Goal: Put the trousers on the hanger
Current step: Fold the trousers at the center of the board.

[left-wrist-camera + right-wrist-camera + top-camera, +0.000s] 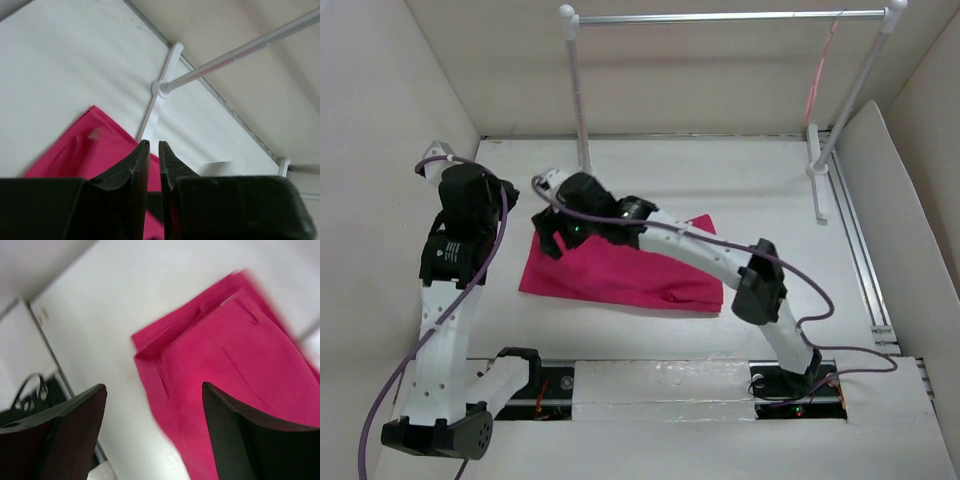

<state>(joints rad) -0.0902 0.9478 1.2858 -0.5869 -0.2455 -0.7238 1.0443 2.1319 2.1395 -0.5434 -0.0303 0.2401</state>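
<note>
**A:** Start on the left. What is that claw doing?

**B:** The left gripper (154, 145) is raised off the table (720, 180), to the left of the cloth. Its two fingers stand almost together with only a thin slit between them. Nothing sits in that slit, and it touches nothing that I can see.

**A:** And the next one along?

**B:** The right arm reaches across the table, so the right gripper (154, 386) hangs over the left end of the trousers (620, 275). Its fingers are spread wide with nothing between them. In the wrist view one finger is over bare table and the other over the pink cloth, and the cloth's edge runs through the gap. I can't tell whether a tip grazes the fabric.

**A:** How do the trousers lie?

**B:** They lie flat on the table near its middle, a folded magenta heap. Part of it is under the right forearm. The left wrist view catches one corner of it just beyond the fingertips.

**A:** And the hanger?

**B:** It is far right and at the back. The thin pink hanger (817, 80) hangs from the right end of the clothes rail (720, 17), well apart from the trousers.
</note>
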